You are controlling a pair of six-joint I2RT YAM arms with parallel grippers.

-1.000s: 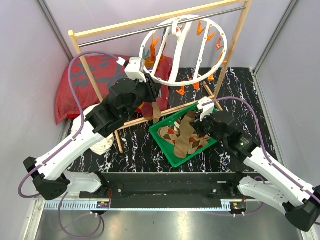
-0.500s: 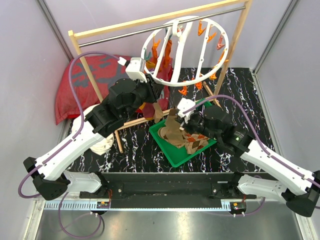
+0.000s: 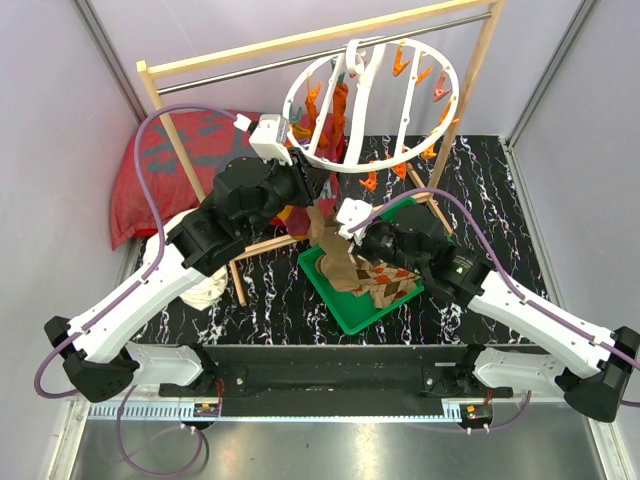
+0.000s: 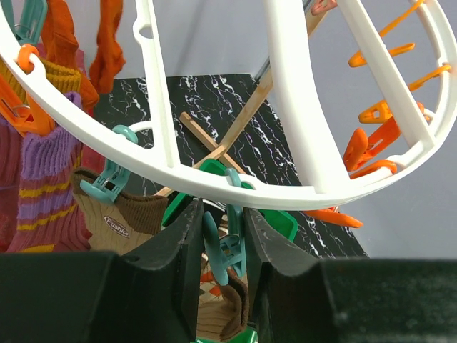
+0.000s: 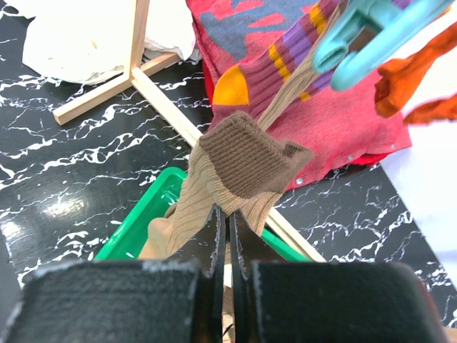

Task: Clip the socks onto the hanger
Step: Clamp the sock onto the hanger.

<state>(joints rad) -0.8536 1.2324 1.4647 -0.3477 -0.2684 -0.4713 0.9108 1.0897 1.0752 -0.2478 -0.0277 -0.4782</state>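
Task midway: orange sock (image 4: 107, 50) and purple sock (image 4: 50, 179) hang clipped on hanger (image 4: 214, 187); left tool (image 4: 223, 236) pinches a teal clip (image 4: 228, 251), right tool (image 5: 227, 236) grips brown sock (image 5: 239, 168) raised above green tray (image 3: 352, 318) holding more

Black marbled tabletop (image 3: 500, 185), plain grey walls (image 3: 230, 25)

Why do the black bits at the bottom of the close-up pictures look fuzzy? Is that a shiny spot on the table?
Left wrist view: the left gripper sits right at the lens, so it blurs. Right wrist view: same for the right gripper; yes, light glares off the table.
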